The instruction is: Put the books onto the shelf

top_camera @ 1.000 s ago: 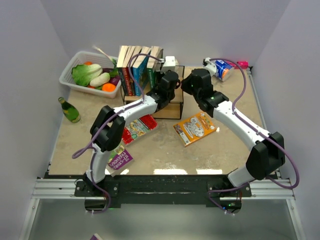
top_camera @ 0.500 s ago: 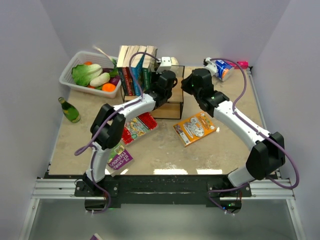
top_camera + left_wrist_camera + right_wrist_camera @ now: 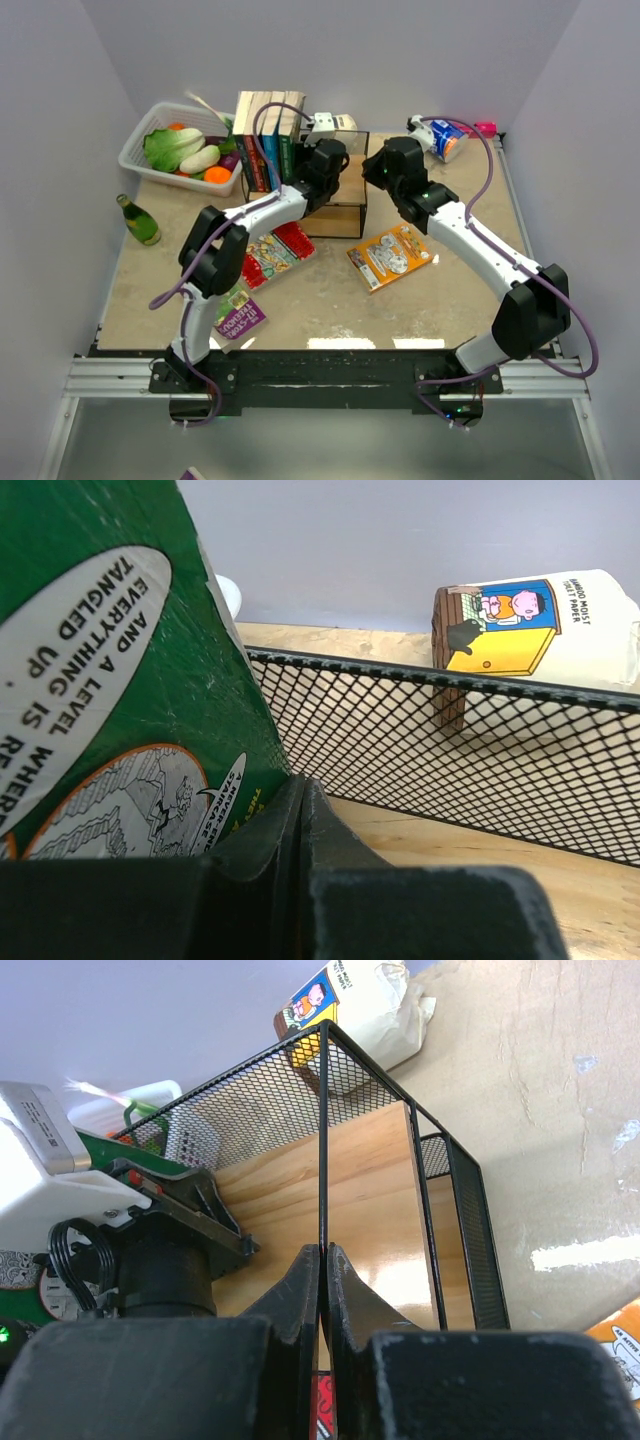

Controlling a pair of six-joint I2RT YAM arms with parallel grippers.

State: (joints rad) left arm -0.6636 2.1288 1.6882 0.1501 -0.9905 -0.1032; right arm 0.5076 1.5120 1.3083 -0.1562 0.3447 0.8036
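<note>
Jaws of the left gripper (image 3: 298, 810) are pressed together with nothing between them, just beside a green book (image 3: 120, 680) on the shelf (image 3: 450, 750); the right gripper (image 3: 322, 1260) pinches the shelf's black top side rail; upright books (image 3: 262, 140) fill its left end; an orange book (image 3: 391, 256) lies on the table (image 3: 330, 300).

Row of upright books (image 3: 268, 140) on black mesh-sided wooden shelf (image 3: 340, 220); loose books (image 3: 391, 256) flat in front.
</note>
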